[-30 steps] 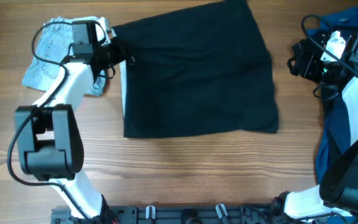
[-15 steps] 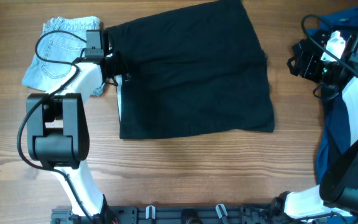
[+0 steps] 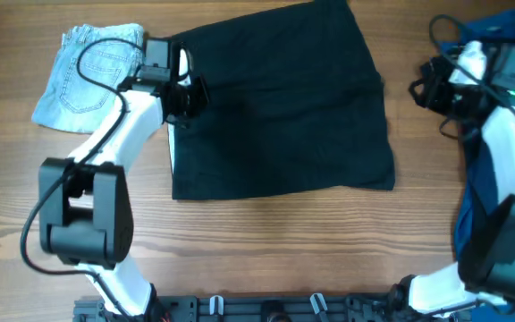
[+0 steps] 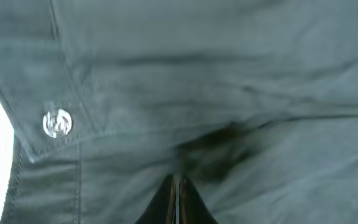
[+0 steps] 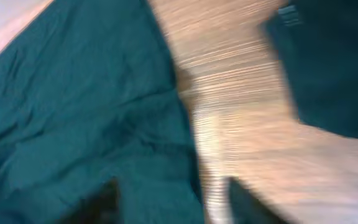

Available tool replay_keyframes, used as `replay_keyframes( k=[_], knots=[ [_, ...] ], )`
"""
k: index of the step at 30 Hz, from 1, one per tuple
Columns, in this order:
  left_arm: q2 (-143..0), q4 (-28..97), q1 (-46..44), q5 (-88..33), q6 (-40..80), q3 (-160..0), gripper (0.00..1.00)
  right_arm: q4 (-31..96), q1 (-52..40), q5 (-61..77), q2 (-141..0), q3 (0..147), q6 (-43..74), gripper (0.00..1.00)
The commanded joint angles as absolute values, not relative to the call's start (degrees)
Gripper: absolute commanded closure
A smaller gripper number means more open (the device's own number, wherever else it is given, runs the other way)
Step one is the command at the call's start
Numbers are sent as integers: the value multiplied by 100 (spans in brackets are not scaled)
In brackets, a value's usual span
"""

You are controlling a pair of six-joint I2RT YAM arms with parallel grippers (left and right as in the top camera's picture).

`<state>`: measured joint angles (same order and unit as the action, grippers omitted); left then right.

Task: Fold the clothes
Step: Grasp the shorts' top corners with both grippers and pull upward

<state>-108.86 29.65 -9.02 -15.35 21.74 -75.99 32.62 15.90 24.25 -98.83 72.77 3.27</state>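
Note:
A black garment (image 3: pixel 275 98) lies folded flat across the middle of the table. My left gripper (image 3: pixel 193 94) hovers over its upper left part. In the left wrist view the left gripper (image 4: pixel 176 186) is shut, its tips empty above the cloth near a dark shadow, with a metal button (image 4: pixel 58 122) to the left. A folded denim garment (image 3: pixel 88 76) lies at the far left. My right gripper (image 3: pixel 423 89) hovers past the black garment's right edge. In the blurred right wrist view the right gripper (image 5: pixel 176 202) has its fingers apart over the edge of a teal-blue cloth (image 5: pixel 73 112).
A blue garment (image 3: pixel 494 27) is heaped at the far right, under and behind the right arm, and trails down the right edge. Cables loop over the left arm. Bare wood (image 3: pixel 284 241) runs along the table's front.
The black garment slid a little left. My left gripper moved right from the garment's left edge over it, opened briefly and closed again. The right gripper shifted slightly left, its view now motion-blurred.

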Motion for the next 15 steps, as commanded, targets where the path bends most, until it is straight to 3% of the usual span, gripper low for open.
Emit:
replay_keyframes(
  k=[1, 6, 13, 15],
  knots=[
    [-11177, 3094, -891, -1549, 1973, -7607, 96, 2832, 897, 2665, -10689, 7354, -21, 96],
    [-11690, 2899, -888, -443, 1973, -7607, 96, 1057, -10, 2248, -11977, 7354, -602, 96],
    [-12381, 2648, -884, 314, 1973, -7607, 96, 604, -1, -471, -12342, 7354, -602, 95],
    [-12453, 2663, -884, 320, 1973, -7607, 96, 543, 130, -821, -12346, 7349, -604, 89]
  ],
)
